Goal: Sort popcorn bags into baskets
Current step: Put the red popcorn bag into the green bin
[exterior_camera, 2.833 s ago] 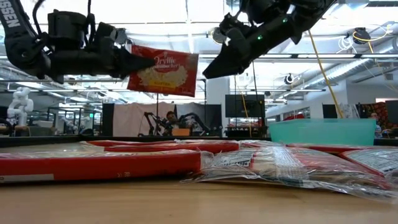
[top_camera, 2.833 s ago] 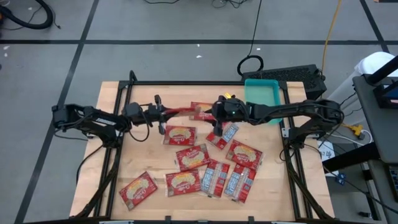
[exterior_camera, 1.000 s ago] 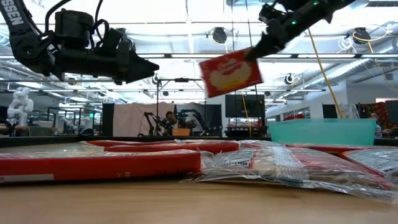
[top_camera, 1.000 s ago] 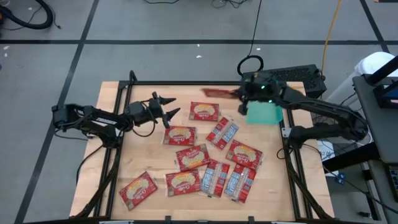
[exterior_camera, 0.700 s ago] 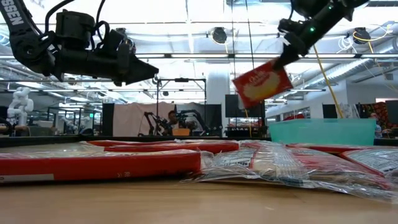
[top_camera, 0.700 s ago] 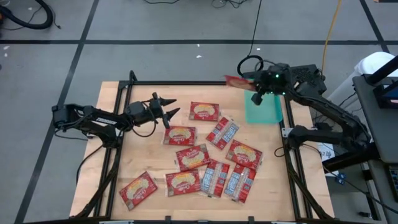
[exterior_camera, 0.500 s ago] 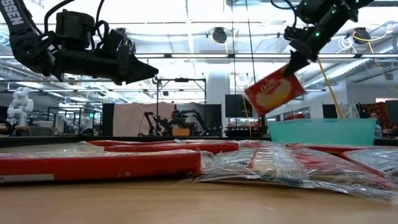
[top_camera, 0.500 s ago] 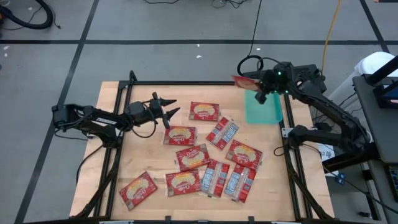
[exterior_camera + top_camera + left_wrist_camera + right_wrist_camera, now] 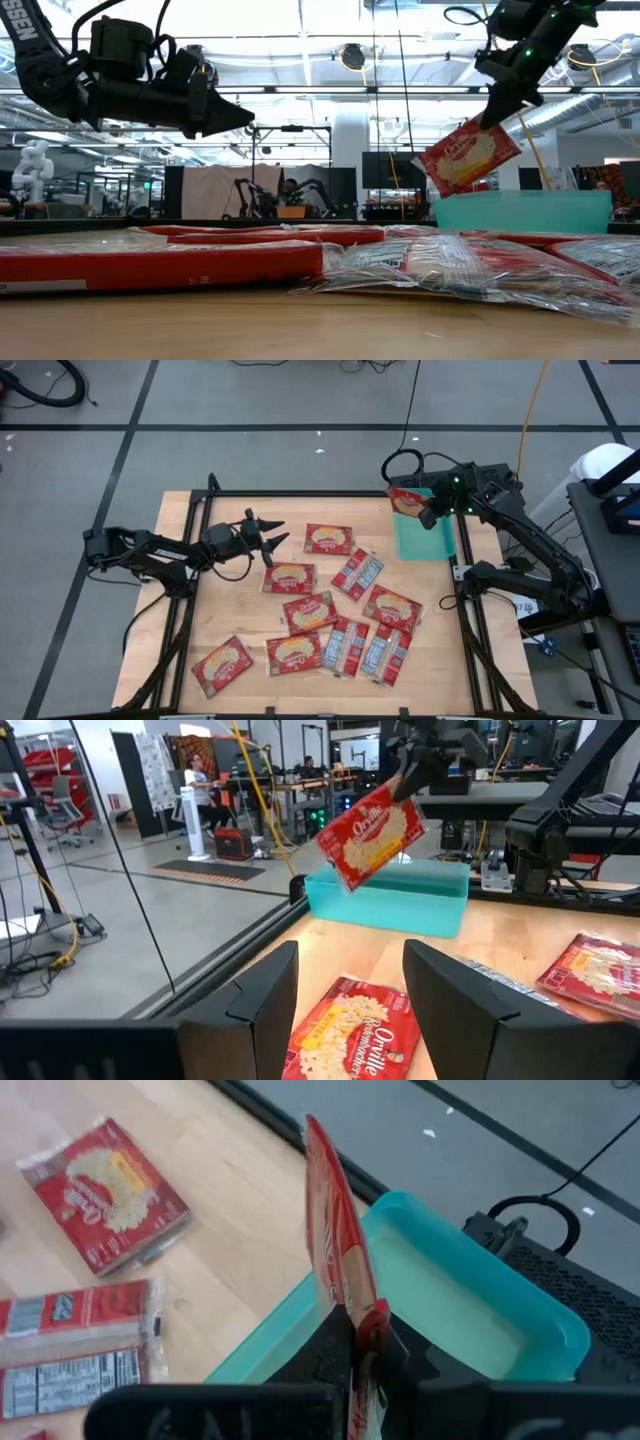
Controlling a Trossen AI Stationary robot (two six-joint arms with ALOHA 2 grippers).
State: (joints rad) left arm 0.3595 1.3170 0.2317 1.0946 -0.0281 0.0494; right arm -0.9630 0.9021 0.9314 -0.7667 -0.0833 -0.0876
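Red foil popcorn packet point(image 9: 407, 501), flat and rectangular with a cream-yellow popcorn picture, is hanging pinched by one edge in the right gripper point(image 9: 352, 1342), whose jaws are clenched on it. In the high view, packet and gripper are sitting at the upper right of the frame, over the far-left corner of the shallow teal-green plastic tray point(image 9: 440, 543). The low view is showing the packet tilted, its lower corner just above the tray rim point(image 9: 560, 196) and not touching it.

To place well, the packet should be carried further over the tray's middle before release, since at present it is overhanging the rim and could tip out onto the wooden table point(image 9: 240, 610). Lowering until the free edge is near the tray floor should keep it from sliding or bouncing. Releasing only when the packet is lying roughly along the tray's long side would leave room for more.

The left gripper point(image 9: 268, 533) is waiting at centre left, jaws released and holding nothing, above the remaining packets point(image 9: 310, 612) spread on the table.
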